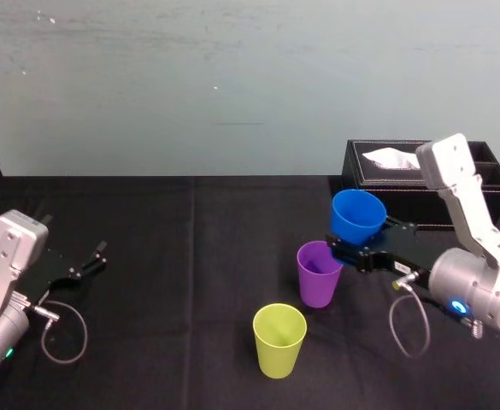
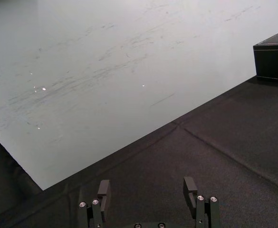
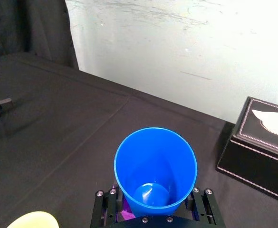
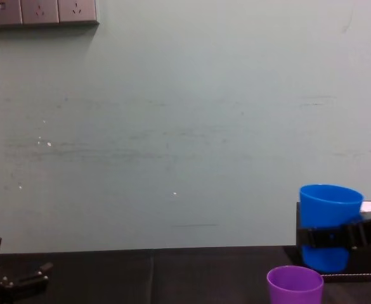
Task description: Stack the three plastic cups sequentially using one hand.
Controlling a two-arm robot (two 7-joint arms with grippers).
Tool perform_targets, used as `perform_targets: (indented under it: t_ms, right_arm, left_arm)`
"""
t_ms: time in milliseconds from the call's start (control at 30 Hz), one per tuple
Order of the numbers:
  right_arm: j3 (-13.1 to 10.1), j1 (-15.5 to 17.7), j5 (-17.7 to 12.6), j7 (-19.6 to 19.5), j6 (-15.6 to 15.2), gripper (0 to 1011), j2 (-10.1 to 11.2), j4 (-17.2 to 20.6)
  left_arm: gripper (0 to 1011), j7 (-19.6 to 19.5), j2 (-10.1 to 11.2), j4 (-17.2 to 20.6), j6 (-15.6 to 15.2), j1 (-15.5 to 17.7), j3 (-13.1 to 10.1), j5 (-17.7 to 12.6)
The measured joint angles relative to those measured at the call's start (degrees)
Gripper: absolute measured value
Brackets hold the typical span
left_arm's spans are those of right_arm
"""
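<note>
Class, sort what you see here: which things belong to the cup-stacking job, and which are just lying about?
Belongs to the job: blue cup, held in the right gripper; purple cup; yellow-green cup.
Just lying about: tissue box; left gripper, open and idle on the left.

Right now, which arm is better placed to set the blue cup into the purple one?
Right. Its end effector grips the blue cup, raised close beside the purple cup. The left end effector rests open and empty far off on the robot's left side, away from all the cups.
</note>
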State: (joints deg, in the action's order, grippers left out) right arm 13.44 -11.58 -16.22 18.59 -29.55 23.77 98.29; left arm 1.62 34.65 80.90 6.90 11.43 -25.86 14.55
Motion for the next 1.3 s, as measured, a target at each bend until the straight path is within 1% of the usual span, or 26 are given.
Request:
perform_targets:
  t_ms: [67,100,233,267,600,1100,1300]
  right_arm:
    - [1.0,-1.8,0.0,0.0,0.0,705,-0.6,-1.7]
    - [1.0,-1.8,0.0,0.0,0.0,705,-0.6,-1.7]
    - [2.2,-3.4,0.1,-0.1,0.1,705,-1.3,-3.7]
    - [2.9,-4.3,0.3,-0.1,0.2,705,-1.7,-4.9]
    - [4.9,-7.1,0.5,0.0,1.4,705,-3.0,-9.8]
    - [6.6,-9.1,0.8,0.9,2.6,705,-3.5,-13.6]
    - [7.0,-9.4,0.8,1.1,2.8,705,-3.7,-14.5]
  left_arm:
    - [1000,0.0,0.0,0.0,0.0,0.0,0.0,0.0]
    - [1000,0.0,0.0,0.0,0.0,0.0,0.0,0.0]
    - [1000,0.0,0.0,0.0,0.0,0.0,0.0,0.0]
    - [1000,0.0,0.0,0.0,0.0,0.0,0.0,0.0]
    - [1000,0.0,0.0,0.0,0.0,0.0,0.0,0.0]
    - [1000,0.0,0.0,0.0,0.0,0.0,0.0,0.0]
    - [1000,0.0,0.0,0.0,0.0,0.0,0.0,0.0]
